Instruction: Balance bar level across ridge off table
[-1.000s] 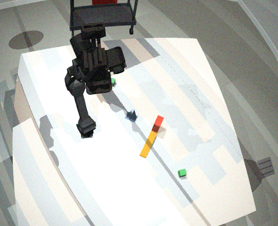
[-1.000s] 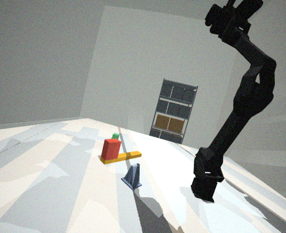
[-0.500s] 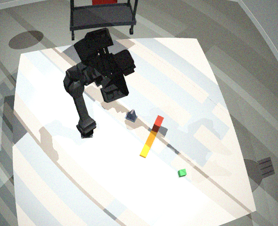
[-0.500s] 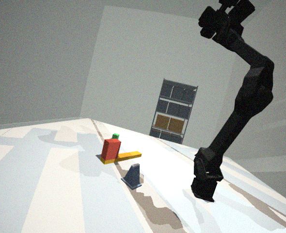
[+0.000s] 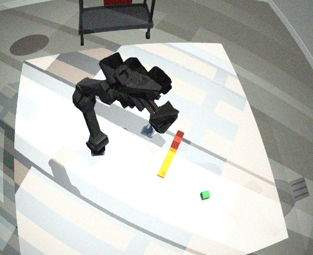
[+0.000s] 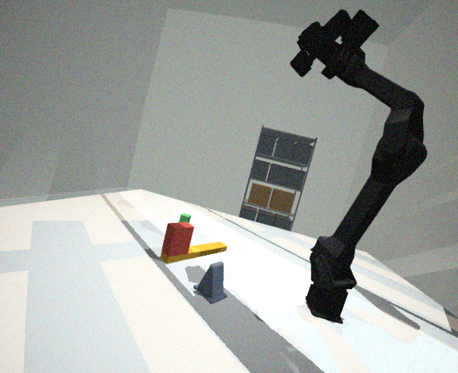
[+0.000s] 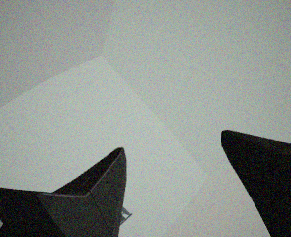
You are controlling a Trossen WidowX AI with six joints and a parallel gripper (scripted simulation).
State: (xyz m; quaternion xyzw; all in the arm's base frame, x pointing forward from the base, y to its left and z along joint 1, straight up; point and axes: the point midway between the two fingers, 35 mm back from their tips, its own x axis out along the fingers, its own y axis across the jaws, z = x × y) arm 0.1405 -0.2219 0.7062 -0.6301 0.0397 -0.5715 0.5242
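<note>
The yellow bar (image 5: pixel 166 163) (image 6: pixel 209 249) lies flat on the table (image 5: pixel 241 219) and carries a taller red block (image 5: pixel 176 142) (image 6: pixel 177 239) at one end. The blue-grey ridge (image 5: pixel 147 132) (image 6: pixel 218 280) stands upright beside the bar, apart from it, with nothing across its top. In the top view the arm partly covers the view close to the ridge. My gripper (image 7: pixel 175 146) is open and empty, its two black fingers well apart against the grey wall. It is raised high above the table, away from the bar.
A small green cube (image 5: pixel 205 195) (image 6: pixel 185 218) sits on the table past the bar's yellow end. A dark cart (image 5: pixel 115 17) stands beyond the table edge. A shelf rack (image 6: pixel 282 175) stands by the far wall.
</note>
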